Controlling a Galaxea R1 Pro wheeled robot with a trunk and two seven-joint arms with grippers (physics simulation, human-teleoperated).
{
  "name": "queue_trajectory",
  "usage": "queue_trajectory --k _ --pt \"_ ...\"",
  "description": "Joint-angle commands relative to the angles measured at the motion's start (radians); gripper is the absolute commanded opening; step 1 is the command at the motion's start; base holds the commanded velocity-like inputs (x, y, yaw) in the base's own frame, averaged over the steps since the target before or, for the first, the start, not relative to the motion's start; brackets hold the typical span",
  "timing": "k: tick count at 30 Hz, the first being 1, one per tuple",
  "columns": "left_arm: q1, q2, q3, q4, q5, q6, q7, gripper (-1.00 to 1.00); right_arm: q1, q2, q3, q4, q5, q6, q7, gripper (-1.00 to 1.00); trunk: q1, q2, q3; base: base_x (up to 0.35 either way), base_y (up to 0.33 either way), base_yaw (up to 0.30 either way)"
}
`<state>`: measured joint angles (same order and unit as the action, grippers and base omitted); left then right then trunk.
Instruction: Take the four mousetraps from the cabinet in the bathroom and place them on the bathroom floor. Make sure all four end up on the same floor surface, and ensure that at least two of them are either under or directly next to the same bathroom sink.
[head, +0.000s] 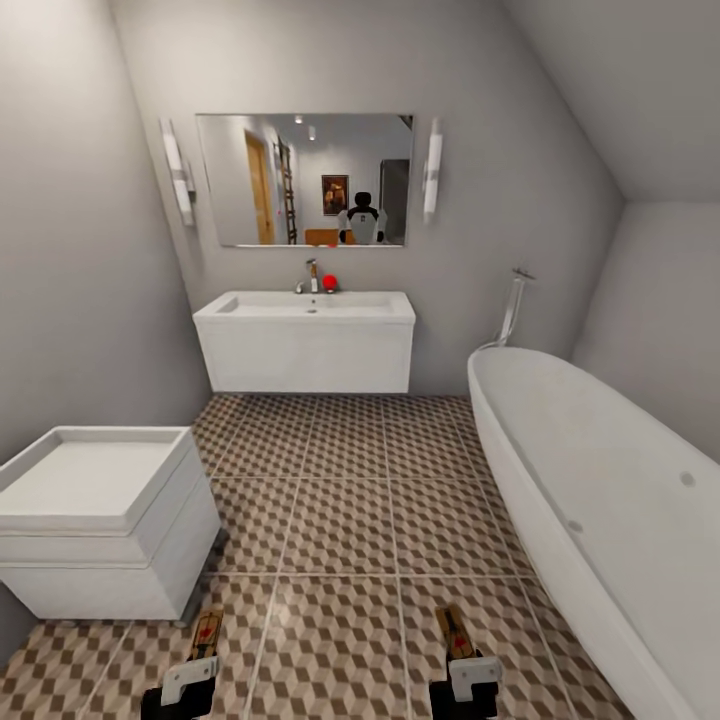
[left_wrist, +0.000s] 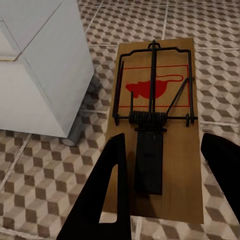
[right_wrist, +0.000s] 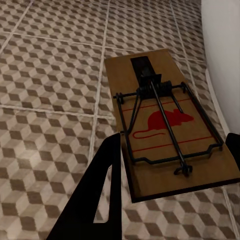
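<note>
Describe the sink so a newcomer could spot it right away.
Look at the far wall under the wide mirror. The sink is the white rectangular basin with a chrome tap, topping a boxy vanity, unlike the oval bathtub alongside.

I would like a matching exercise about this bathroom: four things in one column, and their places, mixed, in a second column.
Things:
1. white rectangular sink
2. white oval bathtub
3. tan wooden mousetrap in the left gripper
4. small red ball

Places:
A. along the right wall
B. on the sink's rim, beside the chrome tap
C. below the wall mirror
D. over the cube-patterned floor tiles, near the white boxy unit

Pairs: 1-C, 2-A, 3-D, 4-B
</note>
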<state>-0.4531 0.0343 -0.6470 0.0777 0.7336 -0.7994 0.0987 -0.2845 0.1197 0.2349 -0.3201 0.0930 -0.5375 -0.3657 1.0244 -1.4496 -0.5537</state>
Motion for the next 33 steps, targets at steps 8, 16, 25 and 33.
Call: queue_trajectory --k 8,16,25,33 --pt "-0.001 -0.001 -0.006 0.002 -0.007 -0.003 0.01 -1.0 -0.001 0.0 0.003 0.001 0.008 0.001 -0.01 -1.0 0.001 0.0 -0.001 0.342 0.0 0.0" --pt "-0.001 -0.001 -0.006 0.002 -0.007 -0.003 0.01 -1.0 -0.001 0.0 0.003 0.001 0.008 0.001 -0.01 -1.0 0.001 0.0 -0.001 0.342 0.0 0.0" --pt "-0.001 -0.001 -0.006 0.002 -0.007 -0.003 0.01 -1.0 -0.001 0.0 0.003 0.001 0.008 0.001 -0.01 -1.0 0.001 0.0 -0.001 0.342 0.0 0.0" --pt "-0.001 -0.001 -0.006 0.002 -0.007 -0.003 0.01 -1.0 -0.001 0.0 0.003 0.001 0.008 0.001 -0.01 -1.0 0.001 0.0 -0.001 0.342 0.0 0.0"
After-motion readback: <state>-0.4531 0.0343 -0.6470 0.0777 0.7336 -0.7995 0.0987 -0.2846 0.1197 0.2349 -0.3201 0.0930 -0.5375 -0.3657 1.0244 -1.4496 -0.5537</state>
